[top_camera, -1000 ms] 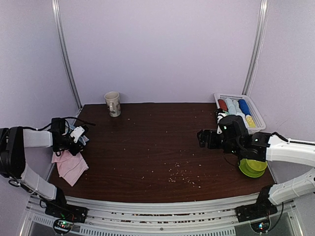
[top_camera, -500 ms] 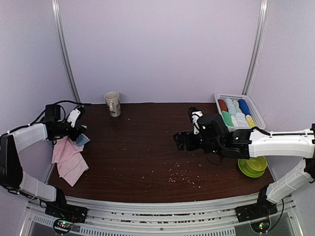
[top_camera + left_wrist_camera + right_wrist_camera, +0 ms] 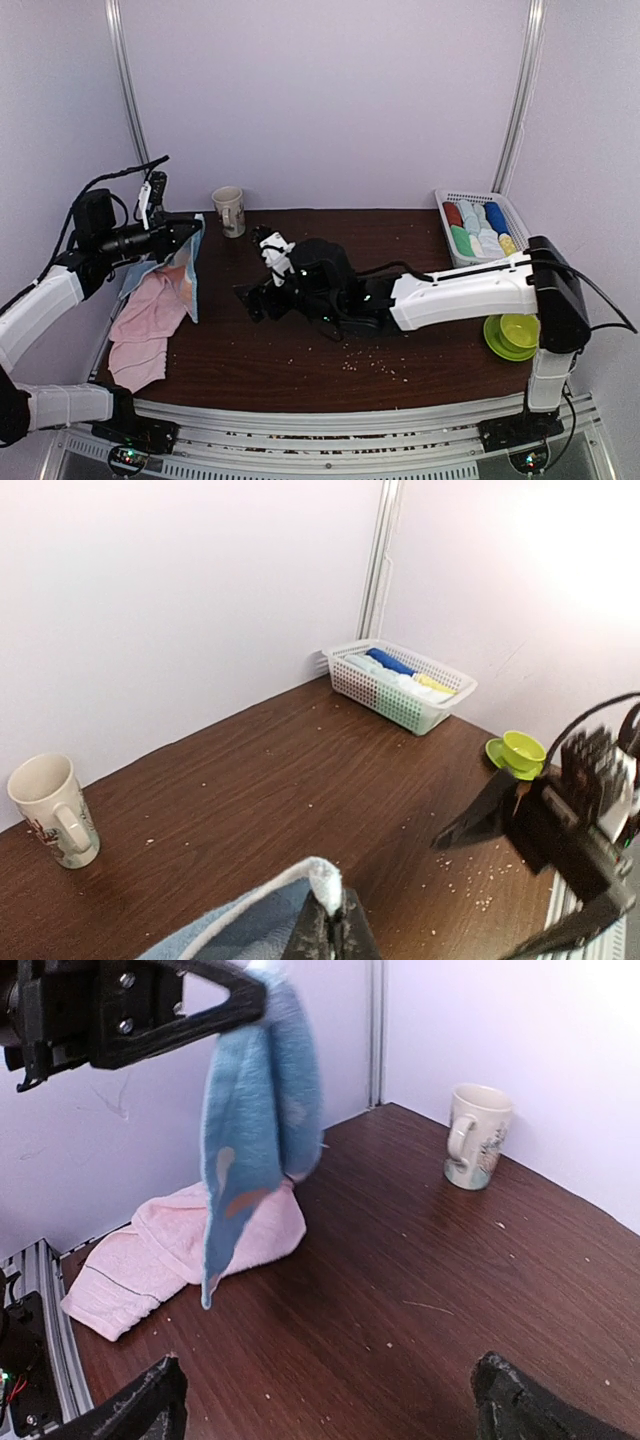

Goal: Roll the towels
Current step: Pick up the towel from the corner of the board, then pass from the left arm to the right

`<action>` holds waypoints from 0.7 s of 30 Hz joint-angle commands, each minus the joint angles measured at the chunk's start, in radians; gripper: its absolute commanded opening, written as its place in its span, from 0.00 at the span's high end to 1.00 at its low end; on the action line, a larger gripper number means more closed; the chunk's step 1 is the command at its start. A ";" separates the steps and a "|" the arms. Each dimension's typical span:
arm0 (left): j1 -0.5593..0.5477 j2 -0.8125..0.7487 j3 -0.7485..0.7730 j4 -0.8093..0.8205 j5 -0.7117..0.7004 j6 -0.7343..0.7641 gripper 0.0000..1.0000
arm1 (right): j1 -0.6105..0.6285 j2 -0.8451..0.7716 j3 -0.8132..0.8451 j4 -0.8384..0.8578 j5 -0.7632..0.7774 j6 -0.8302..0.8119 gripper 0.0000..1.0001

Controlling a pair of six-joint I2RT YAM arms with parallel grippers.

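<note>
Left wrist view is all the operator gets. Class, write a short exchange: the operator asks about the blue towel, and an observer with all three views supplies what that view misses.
Operator: I see just an edge of the blue towel. How does it hang?
Observer: It hangs down in a long drape from the shut left gripper, orange marks showing.
Operator: What lies beneath?
Observer: Pink towels, heaped on the table near its left edge.
</note>
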 commanded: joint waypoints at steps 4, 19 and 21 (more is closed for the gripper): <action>-0.012 0.022 -0.020 0.140 0.049 -0.146 1.00 | 0.035 0.257 0.177 0.214 -0.053 -0.072 0.03; -0.013 0.012 -0.039 0.153 0.083 -0.144 1.00 | 0.061 0.619 0.535 0.307 0.011 0.000 0.16; -0.013 0.008 -0.039 0.141 0.086 -0.135 1.00 | 0.059 0.648 0.576 0.306 0.014 -0.003 0.20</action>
